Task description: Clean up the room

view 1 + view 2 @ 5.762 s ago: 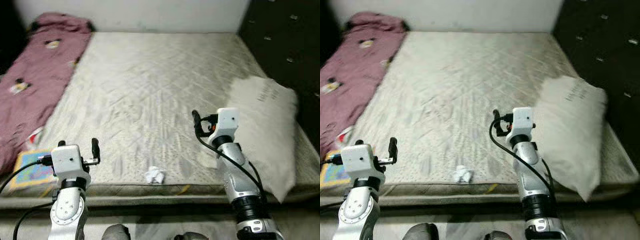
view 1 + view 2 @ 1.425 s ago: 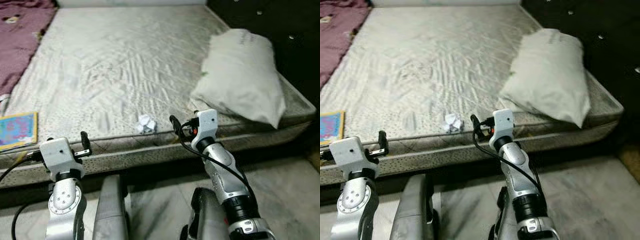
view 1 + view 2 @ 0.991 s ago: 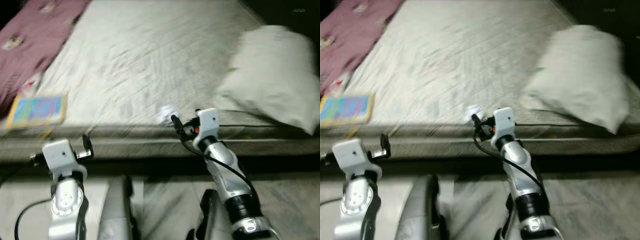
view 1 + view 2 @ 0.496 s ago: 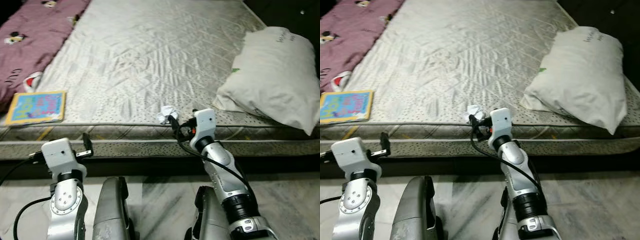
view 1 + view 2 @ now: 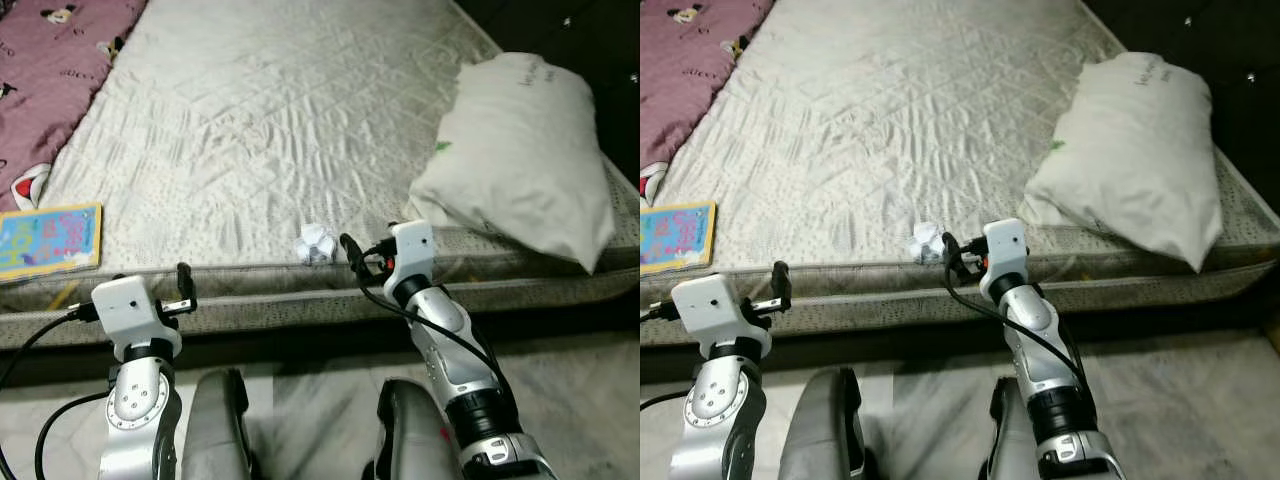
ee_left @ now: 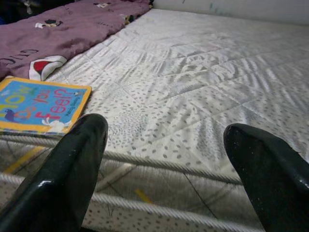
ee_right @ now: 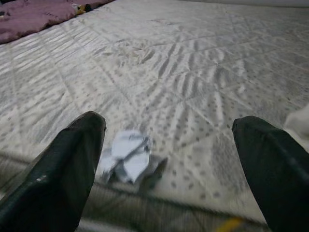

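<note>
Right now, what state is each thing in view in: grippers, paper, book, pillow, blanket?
Right gripper: open, aimed at the paper.
Left gripper: open, holding nothing.
Crumpled paper: loose near the mattress edge.
Picture book: closed, lying flat.
Pillow: lying on the mattress.
Blanket: rumpled.

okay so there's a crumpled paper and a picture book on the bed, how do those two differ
The crumpled paper is a small white wad, bunched up; the picture book is larger, flat and brightly coloured, mostly blue with a yellow border. The paper sits just ahead of the right gripper, between its open fingers in the right wrist view; the book lies further left, beyond the left gripper, beside the maroon blanket. Both rest near the mattress front edge.
</note>
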Controlling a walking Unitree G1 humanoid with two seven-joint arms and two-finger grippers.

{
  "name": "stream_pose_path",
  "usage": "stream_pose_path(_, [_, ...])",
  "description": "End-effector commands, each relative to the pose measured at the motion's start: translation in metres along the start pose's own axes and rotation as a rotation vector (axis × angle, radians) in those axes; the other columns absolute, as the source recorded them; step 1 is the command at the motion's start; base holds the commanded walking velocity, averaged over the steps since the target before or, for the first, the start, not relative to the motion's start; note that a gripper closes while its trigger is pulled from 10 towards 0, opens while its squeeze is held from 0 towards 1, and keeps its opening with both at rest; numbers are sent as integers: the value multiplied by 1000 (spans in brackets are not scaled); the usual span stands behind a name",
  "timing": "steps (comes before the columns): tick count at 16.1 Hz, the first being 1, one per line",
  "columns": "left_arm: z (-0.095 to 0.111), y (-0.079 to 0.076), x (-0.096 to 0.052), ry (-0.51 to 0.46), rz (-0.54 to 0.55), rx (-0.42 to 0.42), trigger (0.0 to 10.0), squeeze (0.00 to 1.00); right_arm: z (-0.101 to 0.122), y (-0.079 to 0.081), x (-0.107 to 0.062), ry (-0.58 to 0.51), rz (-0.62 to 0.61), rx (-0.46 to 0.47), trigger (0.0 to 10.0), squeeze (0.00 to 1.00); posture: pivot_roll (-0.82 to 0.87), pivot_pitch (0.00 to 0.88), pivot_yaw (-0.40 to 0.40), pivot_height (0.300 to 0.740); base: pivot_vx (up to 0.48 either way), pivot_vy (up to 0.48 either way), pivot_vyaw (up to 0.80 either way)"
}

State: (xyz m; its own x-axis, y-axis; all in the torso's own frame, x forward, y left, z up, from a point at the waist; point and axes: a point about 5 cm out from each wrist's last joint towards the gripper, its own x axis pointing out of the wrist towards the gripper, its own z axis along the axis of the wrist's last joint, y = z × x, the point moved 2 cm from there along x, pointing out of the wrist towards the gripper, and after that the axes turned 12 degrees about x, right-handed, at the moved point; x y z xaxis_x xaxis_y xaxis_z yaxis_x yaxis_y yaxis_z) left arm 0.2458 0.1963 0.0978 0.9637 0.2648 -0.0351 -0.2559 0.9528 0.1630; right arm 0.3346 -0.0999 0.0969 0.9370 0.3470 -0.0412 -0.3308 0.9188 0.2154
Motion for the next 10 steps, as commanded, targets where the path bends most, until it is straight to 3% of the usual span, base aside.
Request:
stream_pose_path(1, [1, 0, 0, -2, -7, -2, 10000, 0, 0, 1, 1, -1, -2, 7, 10000, 0, -6, 76, -28, 546, 281, 0, 0])
stream_pose_path(3, [0, -1, 0, 6, -10, -2, 10000, 0, 1, 1, 2, -2, -3, 8, 10000, 0, -7, 77, -28, 546, 266, 0, 0])
stream_pose_path(9, [-2, -6, 1, 23, -25, -15, 10000, 0, 0, -1, 2, -2, -8, 15, 10000, 0, -8, 72, -28, 546, 0, 0, 0])
stream_pose_path(10, [-2, -6, 1, 25, -25, -16, 10000, 0, 0, -1, 2, 3, -2, -17, 10000, 0, -8, 72, -28, 546, 0, 0, 0])
